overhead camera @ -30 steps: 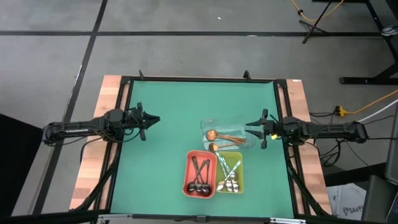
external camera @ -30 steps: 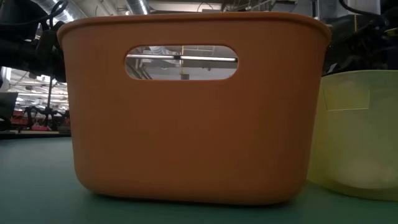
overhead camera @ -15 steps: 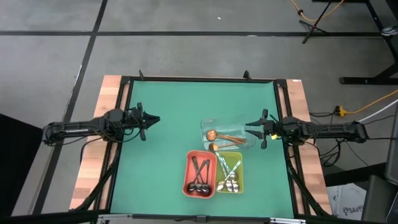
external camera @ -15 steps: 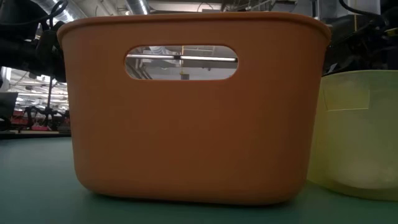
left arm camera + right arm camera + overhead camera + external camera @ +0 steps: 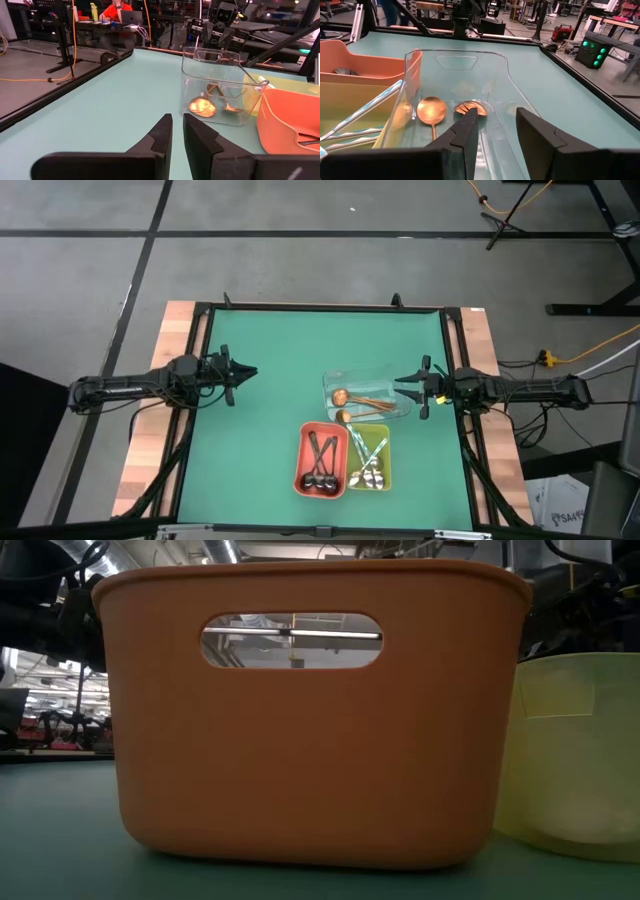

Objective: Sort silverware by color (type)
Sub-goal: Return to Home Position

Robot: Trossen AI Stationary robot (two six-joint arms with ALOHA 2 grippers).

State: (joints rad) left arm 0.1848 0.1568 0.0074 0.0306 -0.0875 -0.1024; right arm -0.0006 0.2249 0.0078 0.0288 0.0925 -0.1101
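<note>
Fingers (image 5: 161, 137) of the left gripper (image 5: 177, 131) stand narrowly apart, empty; the right gripper (image 5: 496, 131) gapes wider over the clear plastic tray (image 5: 465, 62) holding copper-gold spoons (image 5: 431, 111). Partly readable writing only on a box at the lower right of the high view.

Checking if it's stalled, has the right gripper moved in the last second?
No. The right gripper sits at the same spot beside the clear tray.

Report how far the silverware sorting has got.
It looks finished. The copper-gold spoons lie in the clear tray, the black pieces in the red tray, the silver pieces in the yellow-green tray. No utensil lies loose on the green table. In hand: nothing; the left hand and the right hand are both empty.
</note>
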